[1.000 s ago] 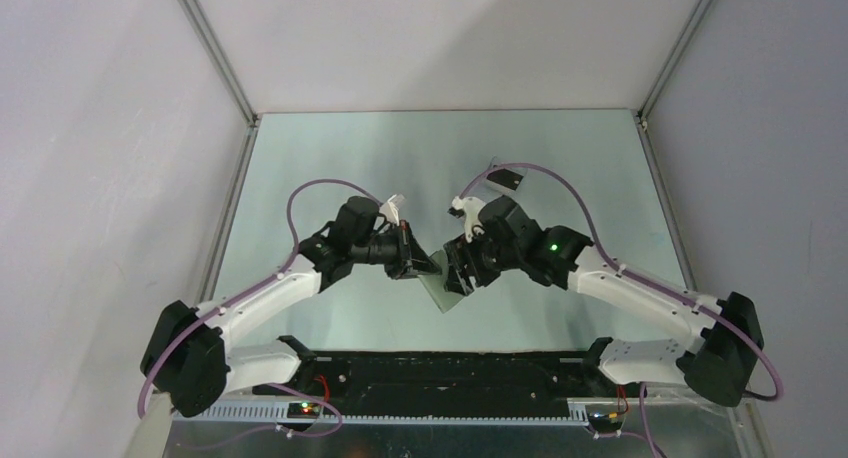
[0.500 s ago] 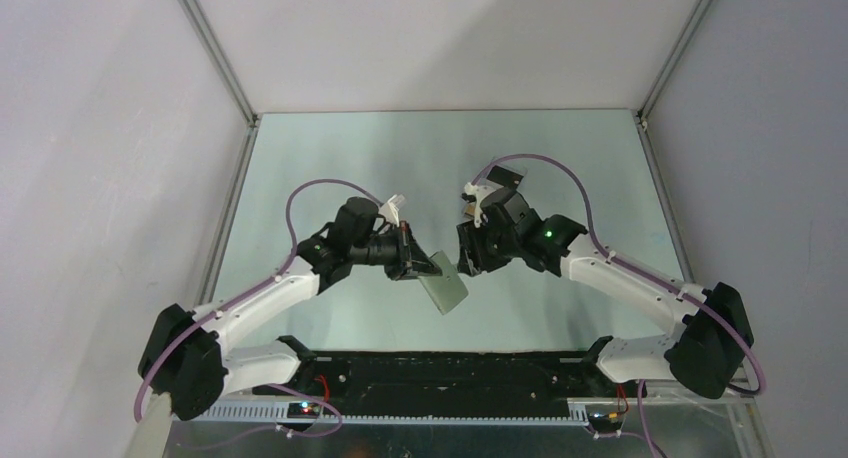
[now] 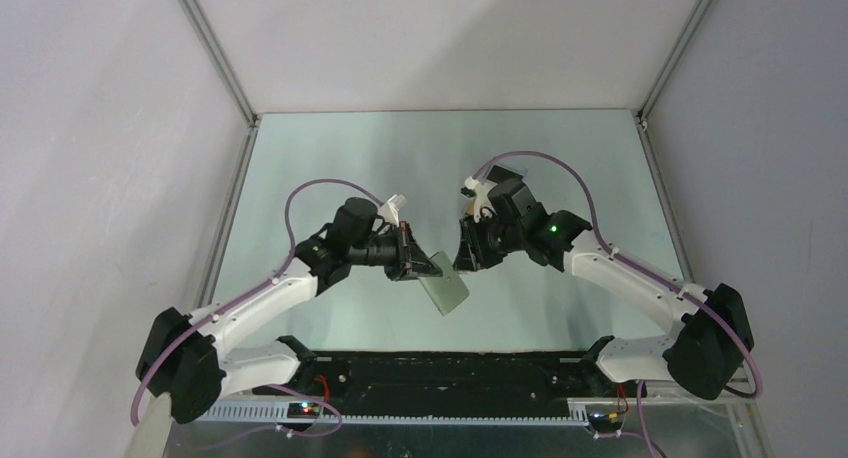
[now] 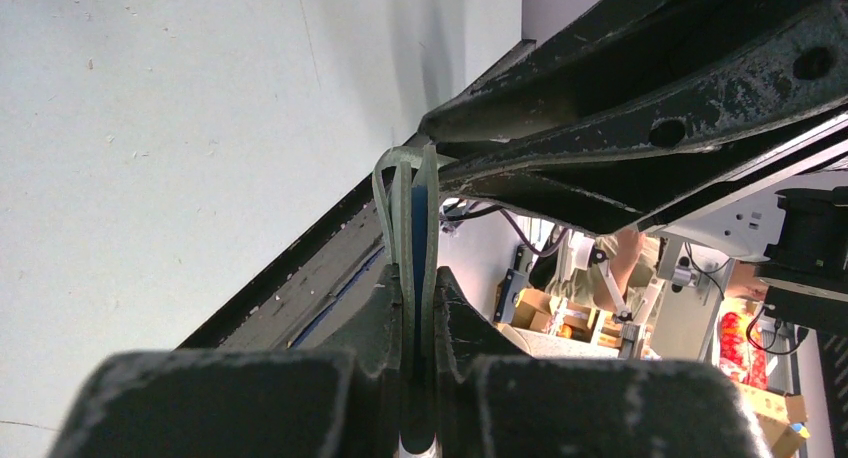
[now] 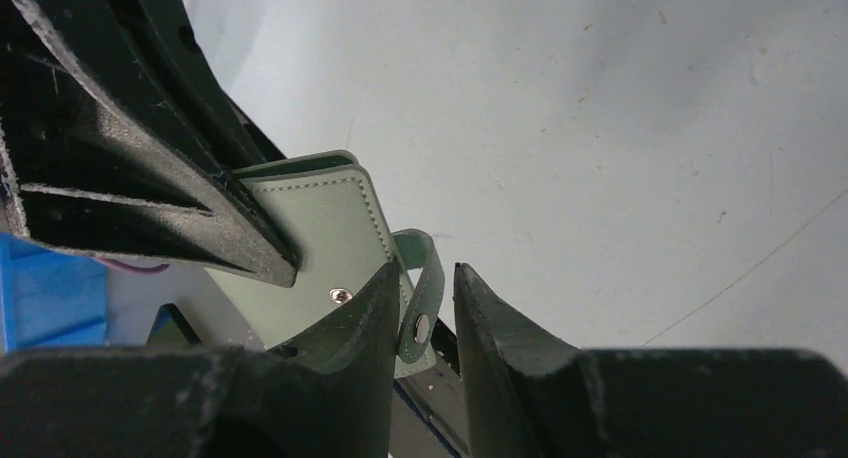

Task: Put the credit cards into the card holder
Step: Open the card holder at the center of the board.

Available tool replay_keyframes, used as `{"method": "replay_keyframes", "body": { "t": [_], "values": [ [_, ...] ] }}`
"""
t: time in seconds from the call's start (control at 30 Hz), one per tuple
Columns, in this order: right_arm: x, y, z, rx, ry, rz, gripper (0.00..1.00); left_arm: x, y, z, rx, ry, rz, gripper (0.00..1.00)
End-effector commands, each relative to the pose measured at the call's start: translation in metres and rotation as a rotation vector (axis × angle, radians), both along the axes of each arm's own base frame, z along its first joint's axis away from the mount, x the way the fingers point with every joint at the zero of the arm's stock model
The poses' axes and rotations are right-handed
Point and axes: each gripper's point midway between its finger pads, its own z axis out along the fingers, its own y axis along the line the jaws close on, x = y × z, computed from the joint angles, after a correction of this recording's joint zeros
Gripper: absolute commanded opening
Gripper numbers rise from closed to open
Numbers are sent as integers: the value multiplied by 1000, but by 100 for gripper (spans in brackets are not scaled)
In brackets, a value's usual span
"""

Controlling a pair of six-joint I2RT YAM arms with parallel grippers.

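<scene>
From above, the left tool clamps the flat grey-green folding card holder, tilted above the pale desk. The left wrist view shows its leaves edge-on, pinched together. In the right wrist view, the right tool stands narrowly apart around the small green snap tab; it should pinch only that tab, then peel gently.

Top view: bright, even, diffuse light from overhead. Soft shadow wedge on the back wall at 1 o'clock. The table is pale, with faint arm shadows. Wrist views: left fingers dark and blurred at 6 o'clock. The card holder stitching is sharp. Left-wrist background at 4 o'clock is soft.
</scene>
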Motion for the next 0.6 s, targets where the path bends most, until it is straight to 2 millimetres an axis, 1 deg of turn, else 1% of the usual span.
{"method": "replay_keyframes", "body": {
  "t": [0.0,0.1,0.2,0.33,0.43,0.57],
  "values": [
    [1,10,15,61,-8,47,31,-1,-6,31,-70,-74,-39,0],
    [0,7,12,50,-2,56,31,-1,-6,31,-69,-73,-37,0],
    [-2,5,14,45,-9,63,34,-1,-6,30,-68,-72,-38,0],
    [-1,-2,10,11,-24,53,39,-1,-6,30,-66,-71,-37,0],
    [1,-5,7,-11,-32,46,40,-1,-6,30,-66,-70,-38,0],
    [-1,-5,7,-10,-34,66,39,-1,-7,30,-68,-70,-38,0]
  ]
}}
